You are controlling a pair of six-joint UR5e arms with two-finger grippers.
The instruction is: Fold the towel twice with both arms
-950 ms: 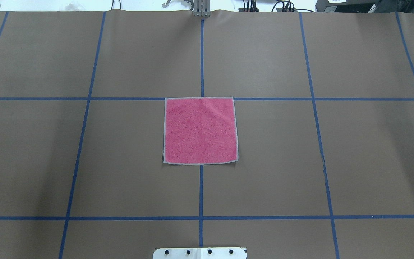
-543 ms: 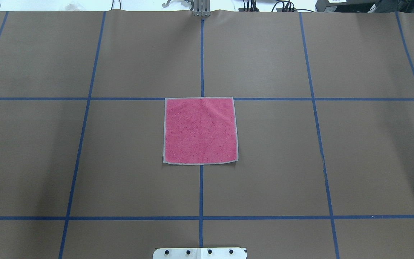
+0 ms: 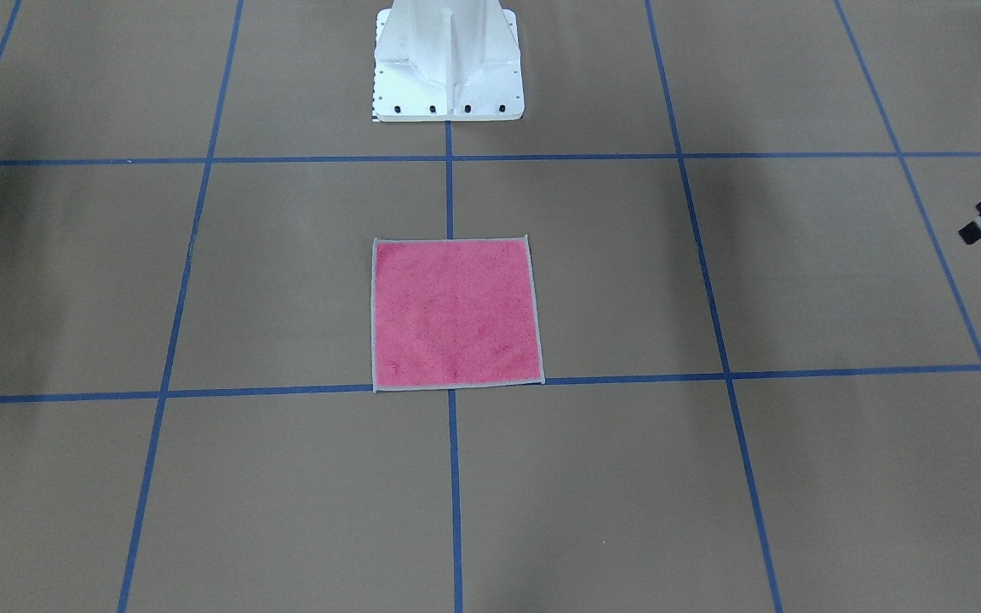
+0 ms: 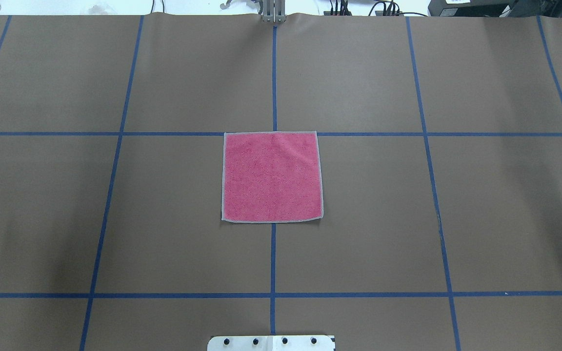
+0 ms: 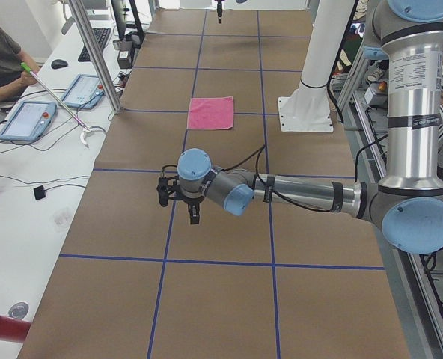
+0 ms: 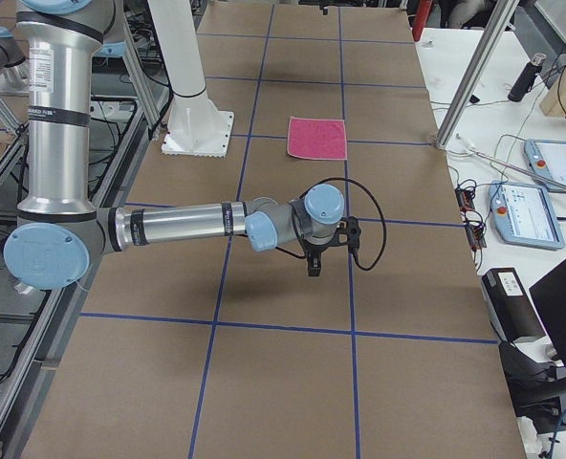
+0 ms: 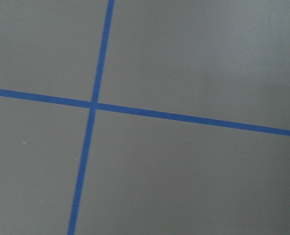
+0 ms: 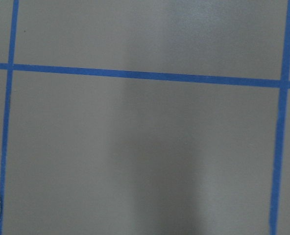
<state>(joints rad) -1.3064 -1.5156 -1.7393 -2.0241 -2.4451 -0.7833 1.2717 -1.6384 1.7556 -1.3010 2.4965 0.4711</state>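
The towel (image 4: 271, 177) is lying flat and unfolded, pink face up, on the brown tabletop (image 4: 164, 219). It is sitting across the central blue tape line (image 4: 272, 253), in front of the white pedestal (image 3: 448, 60). The left arm (image 5: 304, 193) is stretching out low over the tabletop, with its end effector (image 5: 194, 215) pointing down, well apart from the towel. The right arm (image 6: 178, 225) is reaching out likewise on the opposite side, its end effector (image 6: 314, 268) also pointing down. Both end effectors are open.
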